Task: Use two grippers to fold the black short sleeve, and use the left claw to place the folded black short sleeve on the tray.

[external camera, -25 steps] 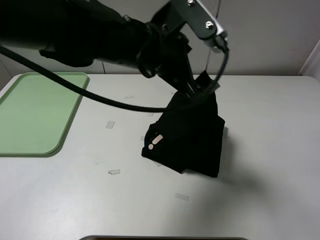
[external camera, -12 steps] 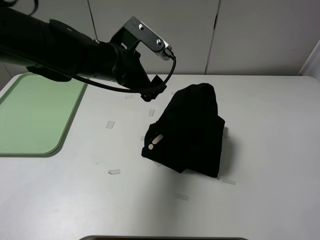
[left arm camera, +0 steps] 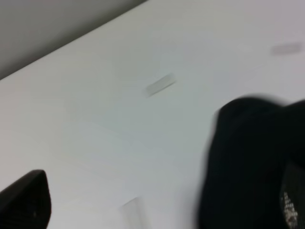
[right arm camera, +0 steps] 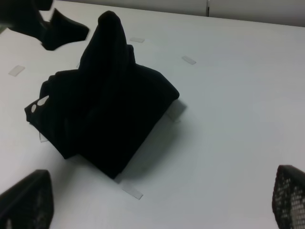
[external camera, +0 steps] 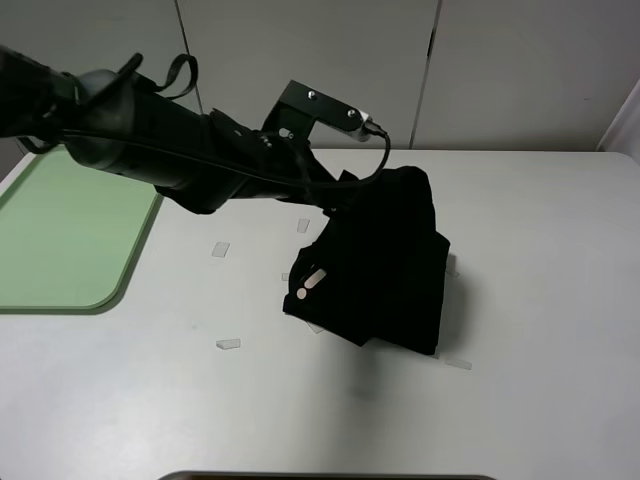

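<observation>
The black short sleeve (external camera: 385, 270) lies in a folded heap right of the table's middle, with its far end standing in a peak and white marks on its near left edge. My left claw (external camera: 338, 192) is well above the table by the heap's far left edge, open and empty. In the blurred left wrist view the shirt (left arm camera: 248, 157) sits by one of the spread fingertips (left arm camera: 24, 200). The right wrist view shows the shirt (right arm camera: 105, 100), the left claw (right arm camera: 45, 21) beside its peak, and my right gripper (right arm camera: 157, 205) open and well back from the cloth. The pale green tray (external camera: 60, 225) lies at the far left.
Several small clear tape strips (external camera: 221, 249) are stuck on the white table around the shirt. A dark edge (external camera: 330, 476) shows at the table's front. White cabinet doors stand behind the table.
The left claw was open high over the shirt's peak, swung away to the left, and has now come back toward the heap's far left edge. The shirt has stayed still.
</observation>
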